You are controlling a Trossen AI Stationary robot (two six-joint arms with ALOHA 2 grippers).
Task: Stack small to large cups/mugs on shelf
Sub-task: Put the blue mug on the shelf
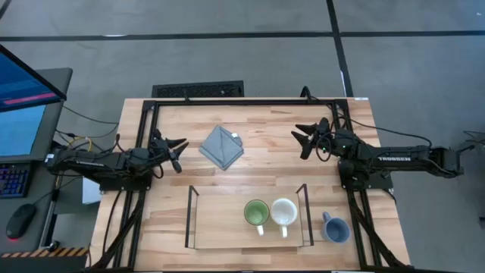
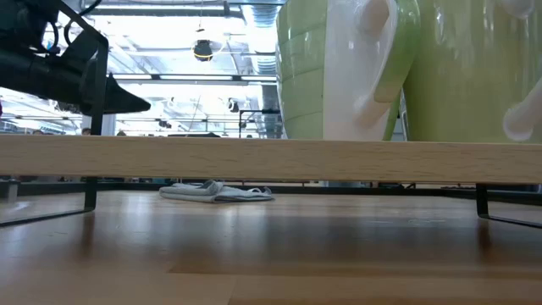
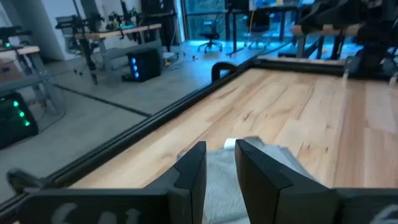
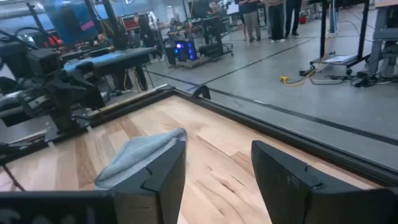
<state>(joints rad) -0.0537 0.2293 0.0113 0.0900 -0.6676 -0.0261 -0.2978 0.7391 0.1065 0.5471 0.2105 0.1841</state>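
Judging from the high view, two mugs already sit on the shelf [image 1: 220,227]: the green mug [image 1: 256,213] and, touching it, the cream-white mug [image 1: 283,212]. The blue-grey mug [image 1: 334,227] stands on the counter [image 1: 174,201] just beside the shelf's end nearest the right arm, so it seems left to place. Beyond the shelf, either side of the grey cloth [image 1: 222,148], the left claw [image 1: 176,154] is nearly pressed together, empty; the right claw [image 1: 306,141] is spread, empty.
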